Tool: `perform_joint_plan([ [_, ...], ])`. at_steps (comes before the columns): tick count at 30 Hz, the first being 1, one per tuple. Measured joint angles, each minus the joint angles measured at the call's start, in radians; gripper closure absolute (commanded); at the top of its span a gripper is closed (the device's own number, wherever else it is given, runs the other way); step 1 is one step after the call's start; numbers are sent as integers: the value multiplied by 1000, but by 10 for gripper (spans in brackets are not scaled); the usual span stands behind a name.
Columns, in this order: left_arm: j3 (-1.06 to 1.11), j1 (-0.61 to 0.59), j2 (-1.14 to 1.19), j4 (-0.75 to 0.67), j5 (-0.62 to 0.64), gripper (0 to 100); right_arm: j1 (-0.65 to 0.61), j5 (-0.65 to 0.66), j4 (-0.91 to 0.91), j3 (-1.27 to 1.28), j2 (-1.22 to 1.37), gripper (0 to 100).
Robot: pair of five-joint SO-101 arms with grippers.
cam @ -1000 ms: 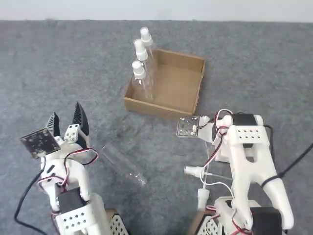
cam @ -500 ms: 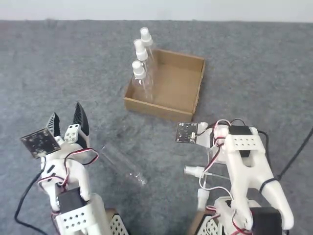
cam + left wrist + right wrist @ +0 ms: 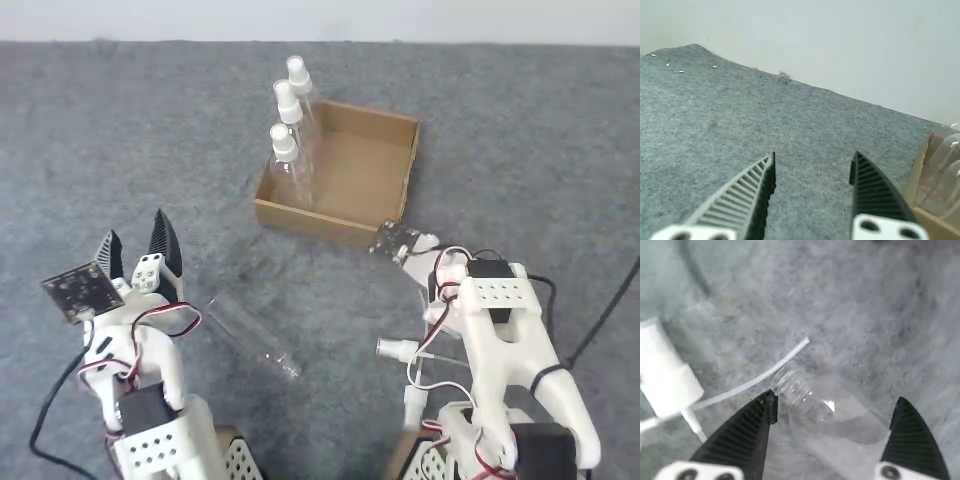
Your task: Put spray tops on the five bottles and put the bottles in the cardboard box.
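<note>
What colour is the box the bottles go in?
Brown; the cardboard box shows best in the high view.

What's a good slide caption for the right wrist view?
Open right gripper above an uncapped clear bottle lying on grey carpet, a loose spray top beside it.

High up, looking down. Left wrist: low, facing left of the cardboard box [image 3: 918, 171], also seen from above. Right wrist: close, facing down.

left gripper [image 3: 814, 156] with black fingers spread apart, grey table cover [image 3: 715, 115] below, cardboard box [image 3: 919, 176] at two o'clock from it, clear bottles [image 3: 946, 162] behind its edge, white wall [image 3: 815, 40] at twelve
</note>
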Motion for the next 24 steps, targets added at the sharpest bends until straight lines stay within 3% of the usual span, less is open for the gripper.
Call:
perform_joint_plan([
  [18,0,0,0,0,0,772,2,-595,0,-43,0,705],
  [24,0,0,0,0,0,772,2,-666,0,-64,0,687],
])
